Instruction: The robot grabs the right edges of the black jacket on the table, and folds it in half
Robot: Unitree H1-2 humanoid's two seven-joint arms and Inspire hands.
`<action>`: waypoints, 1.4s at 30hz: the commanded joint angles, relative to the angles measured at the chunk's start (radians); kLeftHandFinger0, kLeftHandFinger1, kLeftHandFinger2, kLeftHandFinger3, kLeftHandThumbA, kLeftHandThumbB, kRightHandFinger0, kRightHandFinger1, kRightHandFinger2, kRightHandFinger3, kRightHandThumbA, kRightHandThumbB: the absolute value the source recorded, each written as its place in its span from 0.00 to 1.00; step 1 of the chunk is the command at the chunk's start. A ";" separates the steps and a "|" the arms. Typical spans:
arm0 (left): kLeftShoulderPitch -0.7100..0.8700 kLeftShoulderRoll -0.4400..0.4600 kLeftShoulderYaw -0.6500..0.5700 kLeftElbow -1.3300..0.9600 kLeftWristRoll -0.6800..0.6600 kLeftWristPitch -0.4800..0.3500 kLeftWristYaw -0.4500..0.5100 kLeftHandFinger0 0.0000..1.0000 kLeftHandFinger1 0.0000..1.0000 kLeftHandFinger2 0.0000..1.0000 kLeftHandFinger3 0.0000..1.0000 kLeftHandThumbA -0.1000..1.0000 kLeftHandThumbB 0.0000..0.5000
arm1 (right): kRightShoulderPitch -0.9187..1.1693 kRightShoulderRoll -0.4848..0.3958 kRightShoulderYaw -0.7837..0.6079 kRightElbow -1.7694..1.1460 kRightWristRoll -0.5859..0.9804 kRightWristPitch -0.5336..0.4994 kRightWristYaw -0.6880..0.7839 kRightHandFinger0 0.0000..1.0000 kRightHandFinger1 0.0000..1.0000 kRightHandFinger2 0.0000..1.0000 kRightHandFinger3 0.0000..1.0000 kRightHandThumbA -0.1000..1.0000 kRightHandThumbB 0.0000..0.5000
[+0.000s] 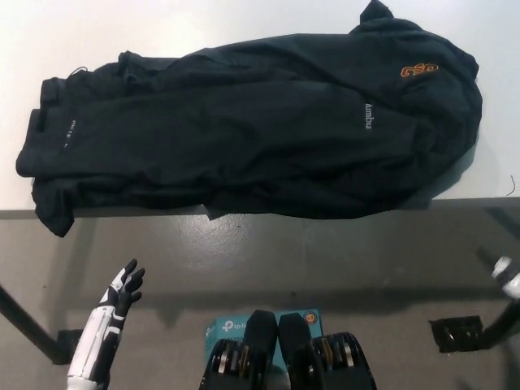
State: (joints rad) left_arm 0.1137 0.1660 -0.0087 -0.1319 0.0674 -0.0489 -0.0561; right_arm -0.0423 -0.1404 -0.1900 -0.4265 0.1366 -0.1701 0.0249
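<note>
Your jacket (260, 130) sprawls across the table (49, 32), overhanging its near edge; left hand (123, 288) released below it, holding nothing.

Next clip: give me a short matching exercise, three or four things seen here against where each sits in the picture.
Things:
1. black jacket
2. left robot hand
3. orange logo
4. teal box

Places:
A. lower left, below the table edge
B. upper right, on the jacket
C. spread across the white table
D. bottom middle, on the floor

Pairs: 1-C, 2-A, 3-B, 4-D
</note>
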 commanded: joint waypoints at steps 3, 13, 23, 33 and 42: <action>0.005 0.012 0.015 -0.044 -0.001 -0.017 0.000 1.00 1.00 1.00 1.00 1.00 0.46 | -0.322 -0.130 -0.115 -0.006 0.377 0.397 -0.095 1.00 1.00 1.00 1.00 1.00 0.43; -0.002 0.028 0.028 -0.052 0.003 -0.025 -0.002 1.00 1.00 1.00 1.00 1.00 0.46 | -0.712 -0.230 -0.220 0.629 0.553 0.635 0.047 1.00 1.00 1.00 1.00 1.00 0.61; -0.010 0.026 0.026 -0.039 0.012 -0.029 -0.006 1.00 1.00 1.00 1.00 1.00 0.47 | -0.813 -0.198 -0.247 1.037 0.509 0.605 0.119 1.00 1.00 1.00 1.00 1.00 0.69; -0.013 0.022 0.023 -0.041 0.009 -0.031 -0.012 1.00 1.00 1.00 1.00 1.00 0.44 | -0.847 -0.212 -0.208 1.283 0.426 0.522 0.195 1.00 1.00 1.00 1.00 1.00 0.74; -0.009 0.027 0.030 -0.051 0.022 -0.025 -0.006 1.00 1.00 1.00 1.00 1.00 0.47 | -0.845 -0.217 -0.180 1.371 0.388 0.458 0.223 1.00 1.00 1.00 1.00 1.00 0.75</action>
State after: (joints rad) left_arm 0.1093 0.1714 0.0151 -0.1456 0.0736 -0.0491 -0.0602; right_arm -0.8263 -0.3214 -0.3820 0.9432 0.5409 0.3333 0.1961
